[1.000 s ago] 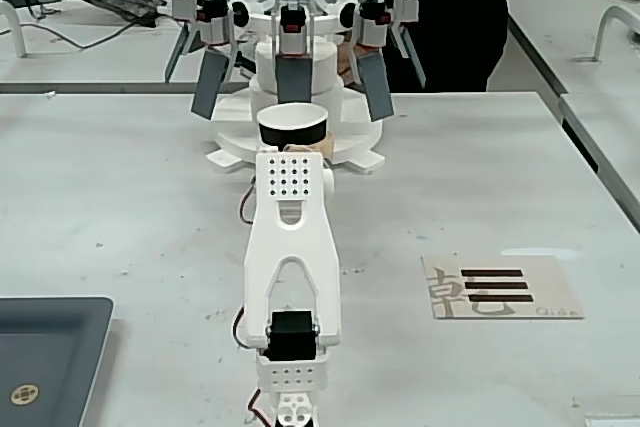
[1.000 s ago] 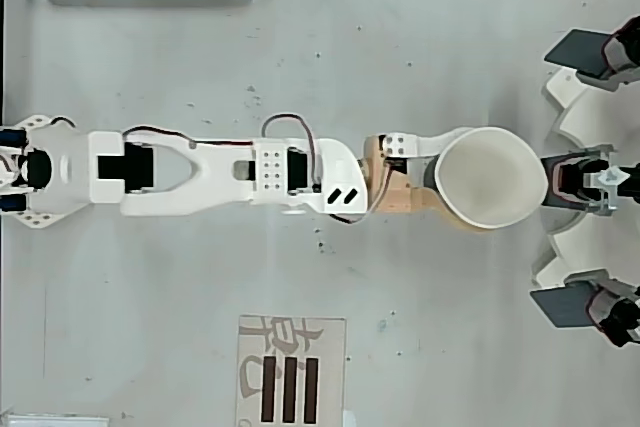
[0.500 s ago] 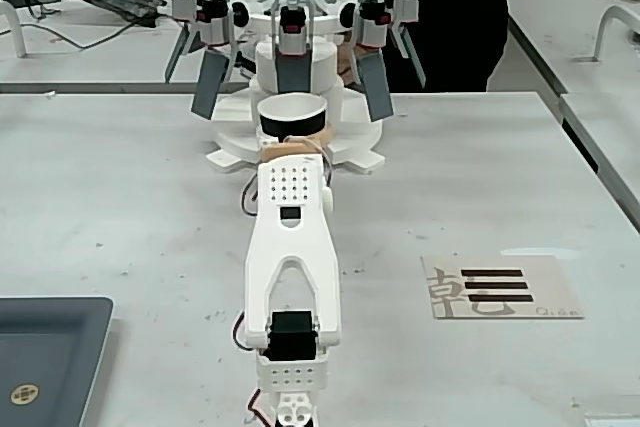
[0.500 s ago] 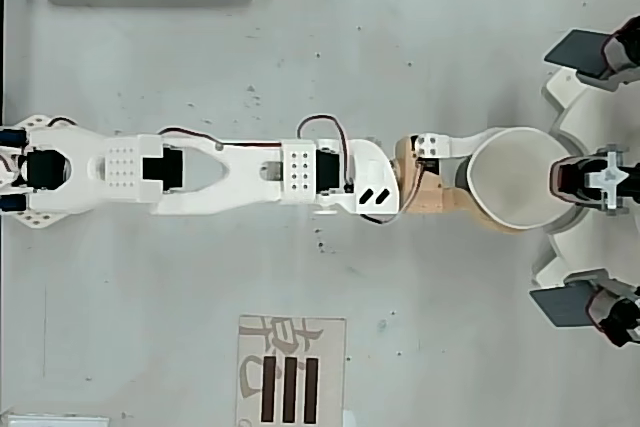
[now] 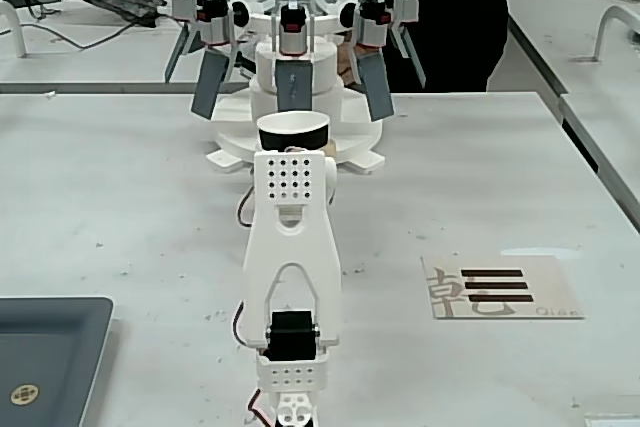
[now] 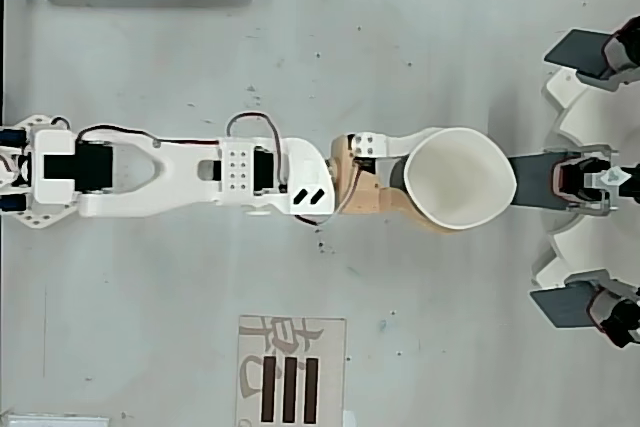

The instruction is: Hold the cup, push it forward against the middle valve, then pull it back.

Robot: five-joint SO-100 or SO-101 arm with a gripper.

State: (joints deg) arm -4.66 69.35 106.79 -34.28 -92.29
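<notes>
The cup [image 6: 460, 179] shows its white inside in the overhead view, and its rim is squeezed to a point on the right. In the fixed view the cup [image 5: 293, 132] shows a black wall and white rim, just past the arm's white wrist. My gripper [image 6: 438, 179] is shut on the cup, one white finger [image 6: 400, 141] above it and a tan finger [image 6: 395, 209] below. The middle valve [image 6: 540, 167], a flat grey paddle [image 5: 297, 82] under a black-and-red cap, stands straight ahead. The cup's far rim meets the paddle's near end.
Two alike grey paddles [image 5: 210, 82] [image 5: 372, 85] slant outwards on either side of the white round stand [image 5: 300, 152]. A dark grey tray [image 5: 50, 357] lies near the arm's base, and a card with black bars [image 5: 500, 287] lies on the table to the right.
</notes>
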